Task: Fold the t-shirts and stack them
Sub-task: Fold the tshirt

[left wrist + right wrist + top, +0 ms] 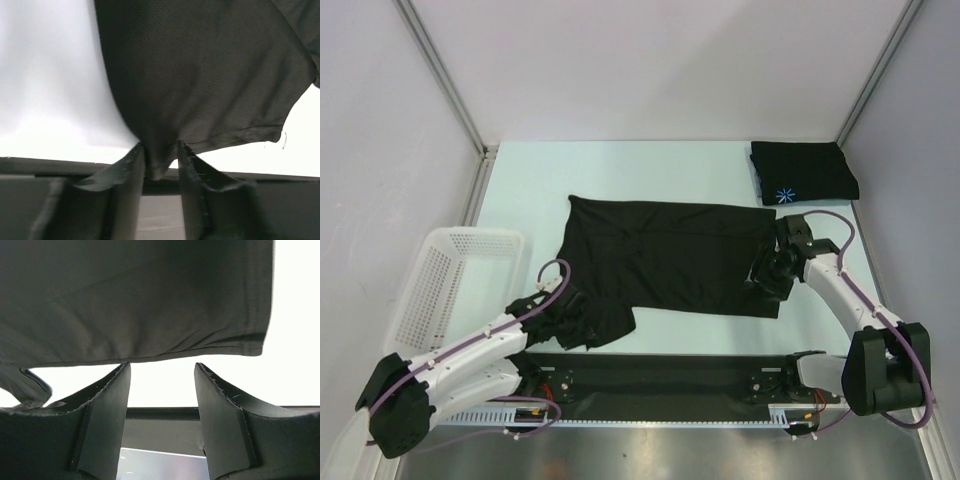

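Pinching a tuck of the spread black t-shirt [670,255] on the desk [650,165] with the left fingers [127,175]; gaping at its right hem with the right fingers [107,410], gripping nothing (folded t-shirt [805,172] parked far right). Risks lifting lopsided and bunching with just one side gripped.

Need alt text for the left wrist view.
The left gripper pinches a bunched fold of a black t-shirt at bottom centre. The shirt spreads up across the frame, hem at right, over the bright table.
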`<state>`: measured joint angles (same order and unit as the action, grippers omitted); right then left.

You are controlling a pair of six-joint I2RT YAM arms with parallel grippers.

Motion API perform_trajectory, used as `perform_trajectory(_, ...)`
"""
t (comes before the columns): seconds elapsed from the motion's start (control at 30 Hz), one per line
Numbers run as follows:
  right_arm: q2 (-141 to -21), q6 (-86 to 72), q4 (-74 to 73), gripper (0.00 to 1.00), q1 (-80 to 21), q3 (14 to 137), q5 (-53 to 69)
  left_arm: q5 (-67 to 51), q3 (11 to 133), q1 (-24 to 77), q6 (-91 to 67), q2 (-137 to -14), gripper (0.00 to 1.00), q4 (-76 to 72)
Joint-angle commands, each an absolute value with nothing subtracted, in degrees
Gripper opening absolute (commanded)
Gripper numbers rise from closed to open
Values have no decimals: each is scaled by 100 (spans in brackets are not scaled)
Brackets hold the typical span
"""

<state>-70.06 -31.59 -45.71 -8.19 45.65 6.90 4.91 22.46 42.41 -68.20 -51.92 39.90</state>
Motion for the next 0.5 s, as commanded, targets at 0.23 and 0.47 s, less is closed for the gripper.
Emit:
perform_trajectory(0.23,-6785,-3954,-4667,56,-54,4009,686,887,2232,4271,-6812,-4939,9,4675)
perform_trajectory(0.47,-6627,-4447,-4553,50,659,3516,431,914,2969,4271,-5969,-5097,5,4535)
